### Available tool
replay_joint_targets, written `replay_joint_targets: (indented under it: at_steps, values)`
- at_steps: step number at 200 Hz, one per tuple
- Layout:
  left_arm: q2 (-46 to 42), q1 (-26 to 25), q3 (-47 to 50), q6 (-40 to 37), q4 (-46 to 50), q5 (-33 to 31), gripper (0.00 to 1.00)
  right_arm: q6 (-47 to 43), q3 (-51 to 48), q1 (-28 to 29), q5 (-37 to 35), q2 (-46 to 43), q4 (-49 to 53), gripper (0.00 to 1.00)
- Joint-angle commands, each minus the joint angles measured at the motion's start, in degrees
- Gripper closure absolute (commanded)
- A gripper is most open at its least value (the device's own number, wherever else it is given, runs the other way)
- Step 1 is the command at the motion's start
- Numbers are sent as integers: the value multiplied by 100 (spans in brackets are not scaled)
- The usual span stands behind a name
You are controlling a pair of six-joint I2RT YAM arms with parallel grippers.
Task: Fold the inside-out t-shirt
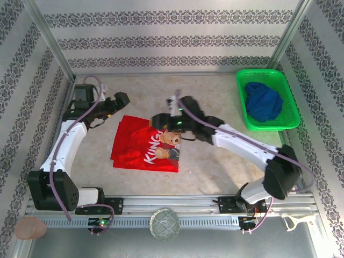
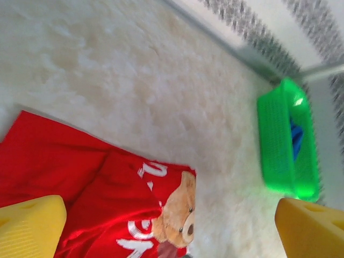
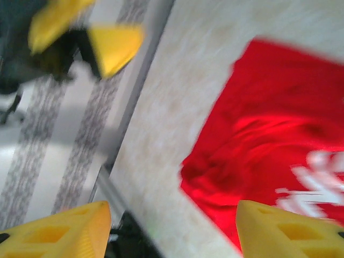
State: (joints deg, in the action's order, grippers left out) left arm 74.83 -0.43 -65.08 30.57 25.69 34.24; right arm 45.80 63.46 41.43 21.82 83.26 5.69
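Top external view has the red t-shirt lying on the worktop as a compact, slightly uneven rectangle, bear print up, so folding looks mostly done, with perhaps a final tidy left. Left fingers are spread wide and right fingers stand apart, neither pinching cloth.

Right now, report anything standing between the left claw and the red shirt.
Nothing visible does. The left claw hangs open just past the shirt's far left corner, with bare table between them. The right claw, also open, is over the shirt's far right edge, off that path.
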Motion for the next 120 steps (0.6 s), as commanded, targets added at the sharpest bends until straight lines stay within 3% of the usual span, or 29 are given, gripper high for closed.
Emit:
replay_joint_targets:
  at_steps: [1, 25, 40, 53, 74, 120]
  values:
    - [181, -961, -412, -857, 786, -757, 0, 59, -871, -695, -92, -44, 162, 37]
    - [715, -2107, -493, -1393, 1280, -2066, 2, 21, -1166, -1458, 406, 217, 25, 37]
    - [1145, -2678, -524, -1589, 1500, -2986, 8, 2, -1154, -1680, 567, 460, -70, 37]
    - [1505, -3035, -494, -1594, 1498, -3339, 17, 38, -1084, -1784, 700, 714, -161, 37]
    - [1973, -3289, -470, -1422, 1366, -3677, 26, 112, -977, -1837, 733, 1014, -228, 37]
    - [2559, -3315, -569, -1249, 965, -3957, 38, 162, -1087, -1866, 615, 997, -306, 38]
